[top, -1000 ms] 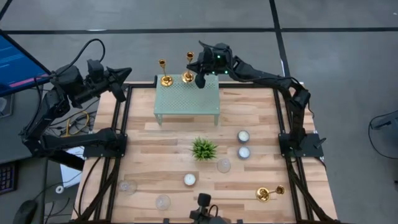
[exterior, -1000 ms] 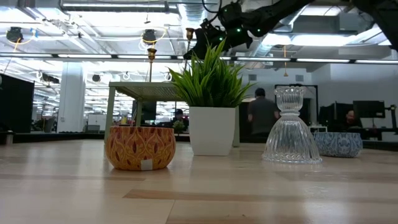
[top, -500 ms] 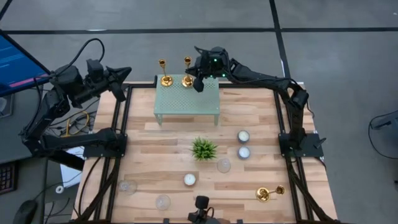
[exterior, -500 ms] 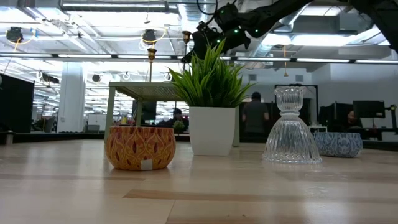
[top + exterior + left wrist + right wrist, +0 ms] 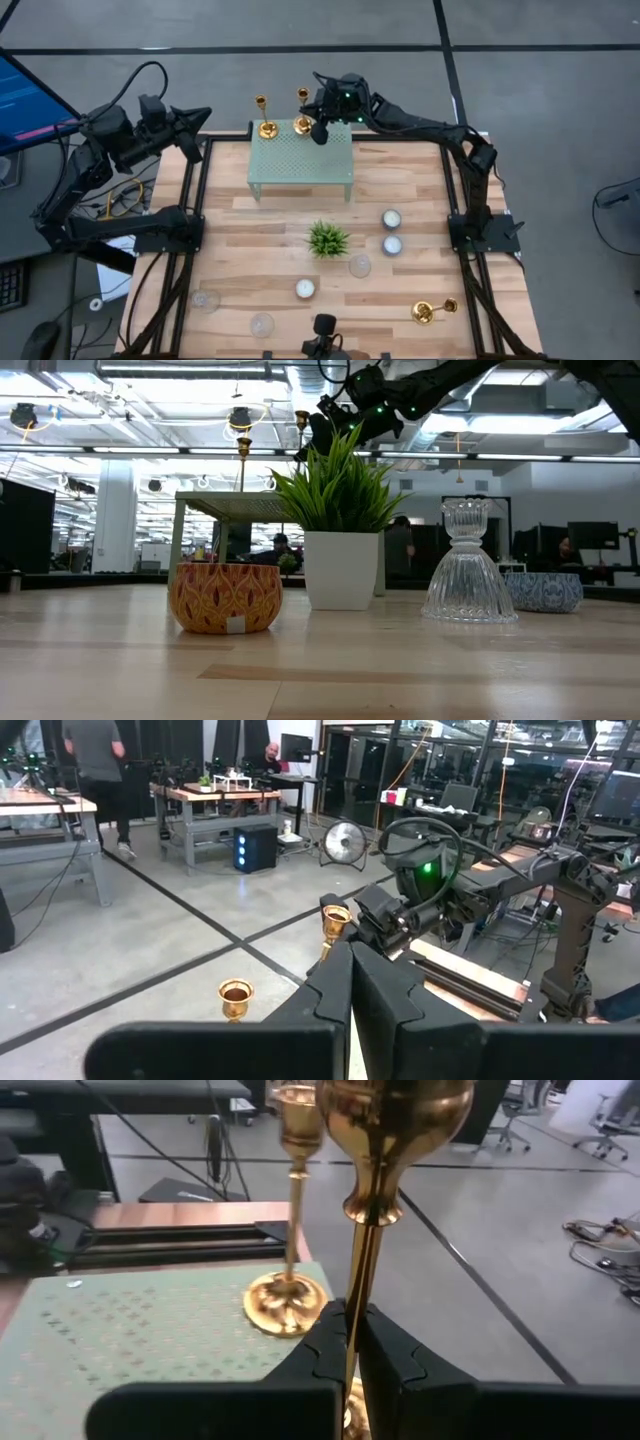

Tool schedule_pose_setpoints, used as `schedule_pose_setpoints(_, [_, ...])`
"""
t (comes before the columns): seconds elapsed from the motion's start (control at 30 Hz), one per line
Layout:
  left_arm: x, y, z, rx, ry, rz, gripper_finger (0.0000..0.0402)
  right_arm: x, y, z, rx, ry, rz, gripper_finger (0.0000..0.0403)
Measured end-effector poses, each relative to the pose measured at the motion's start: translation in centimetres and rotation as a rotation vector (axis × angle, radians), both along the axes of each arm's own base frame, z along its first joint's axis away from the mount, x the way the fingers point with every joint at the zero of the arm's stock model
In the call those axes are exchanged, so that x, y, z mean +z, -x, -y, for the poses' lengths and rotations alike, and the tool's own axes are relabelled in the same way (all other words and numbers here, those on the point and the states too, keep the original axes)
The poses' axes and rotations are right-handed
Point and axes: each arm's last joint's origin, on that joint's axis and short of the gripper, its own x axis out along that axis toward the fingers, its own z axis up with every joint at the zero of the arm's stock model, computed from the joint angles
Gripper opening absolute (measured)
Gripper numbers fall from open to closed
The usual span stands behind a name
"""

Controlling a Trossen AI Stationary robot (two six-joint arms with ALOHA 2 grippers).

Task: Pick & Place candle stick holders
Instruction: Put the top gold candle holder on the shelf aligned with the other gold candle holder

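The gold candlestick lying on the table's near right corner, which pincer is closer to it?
Right. The right pincer is over the green stand, shut on another candlestick; the left pincer sits farther, off the table's far-left corner. Fallen candlestick.

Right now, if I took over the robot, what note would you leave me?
Right pincer: shut on the stem of a gold candlestick, at the far edge of the green stand.
Left pincer: shut, empty, waiting off the table's far left corner.
Done: one candlestick stands upright on the stand's far edge.
In progress: the gripped one is beside it; base contact is not clear.
Left: the third candlestick lies on its side near the table's front right corner.
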Motion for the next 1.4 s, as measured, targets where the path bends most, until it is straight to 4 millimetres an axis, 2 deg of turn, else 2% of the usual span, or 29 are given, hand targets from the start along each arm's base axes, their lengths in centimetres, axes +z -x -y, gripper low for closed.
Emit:
schedule_pose_setpoints(0.33, [0.0,0.0,0.0,0.000,-0.002,0.003,0.0007,-0.1,0.1,0.2,-0.050,-0.010,-0.007,0.0000])
schedule_pose_setpoints(0.9, [0.1,0.0,0.0,0.000,-0.003,0.005,0.0007,-0.3,-0.2,-0.4,-0.037,-0.024,-0.025,0.0000])
schedule_pose_setpoints(1.13, [0.1,0.0,0.0,0.001,0.001,0.013,0.0007,-2.1,-1.8,-0.4,-0.012,-0.045,-0.017,0.0000])
schedule_pose_setpoints(1.4, [0.2,0.0,0.0,0.001,-0.003,0.020,0.0007,-1.3,-1.7,-0.3,-0.011,-0.054,-0.038,0.0000])
